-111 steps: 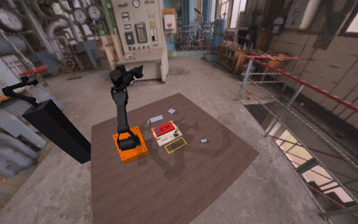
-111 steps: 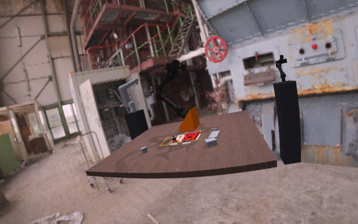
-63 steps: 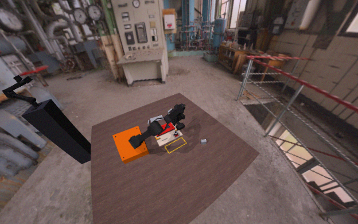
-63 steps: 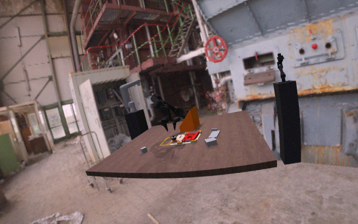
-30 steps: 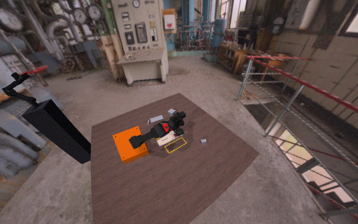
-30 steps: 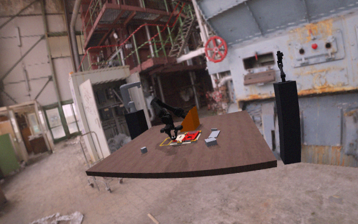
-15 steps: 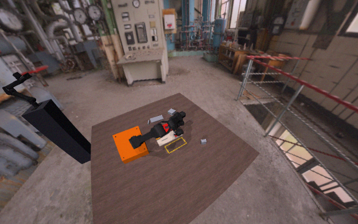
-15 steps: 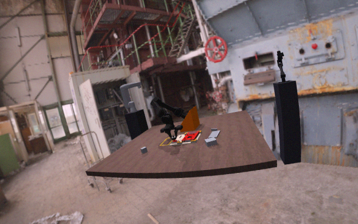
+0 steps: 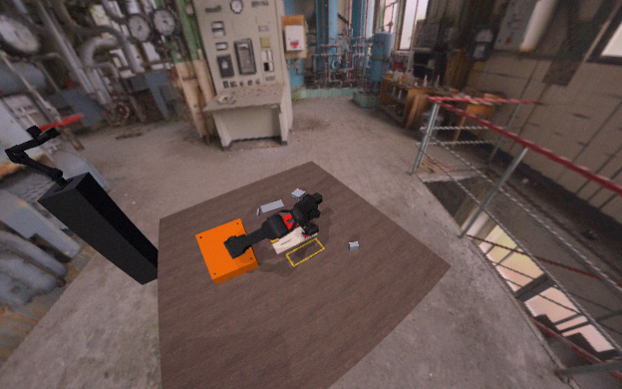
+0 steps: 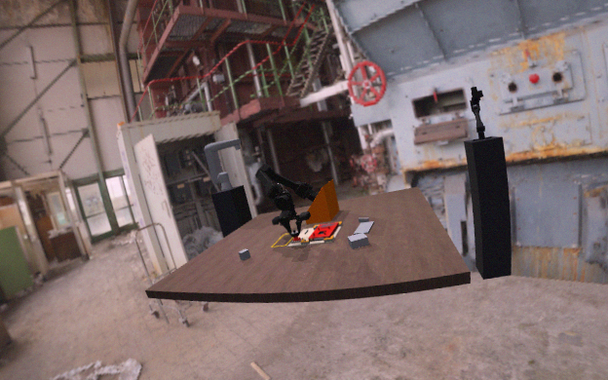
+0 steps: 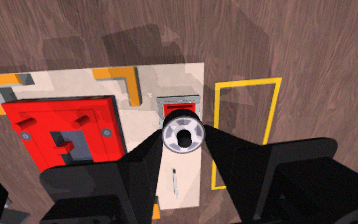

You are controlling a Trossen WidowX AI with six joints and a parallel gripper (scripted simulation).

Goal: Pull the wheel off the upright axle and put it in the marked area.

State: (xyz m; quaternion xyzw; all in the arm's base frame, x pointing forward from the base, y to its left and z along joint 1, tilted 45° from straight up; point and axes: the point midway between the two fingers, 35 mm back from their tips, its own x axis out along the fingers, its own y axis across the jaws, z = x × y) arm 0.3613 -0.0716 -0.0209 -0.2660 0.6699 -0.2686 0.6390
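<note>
The wheel [image 11: 196, 137], a silver-spoked disc with a black tyre, is on the upright axle [image 11: 184, 139], whose dark end shows at its hub. My gripper [image 10: 295, 235] [image 11: 182, 131] is shut on the wheel, one finger on each side. The wheel is seen from above in the wrist view; how high it sits on the axle cannot be told. The cream board [image 9: 283, 244] [image 11: 182, 192] lies beneath. The marked area [image 9: 290, 260] [image 10: 279, 241] [image 11: 248, 82], a yellow outline on the table, is beside the board, right of the wheel in the wrist view.
A red block [image 11: 65, 108] with pegs and orange corner brackets [image 11: 133, 90] are on the board. A small grey block [image 9: 354, 246] [image 10: 245, 254] lies beyond the marked area. Grey pieces [image 9: 271, 205] [image 10: 358, 241] lie on the board's other side. The orange base [image 9: 215, 254] [image 10: 326, 205] stands behind.
</note>
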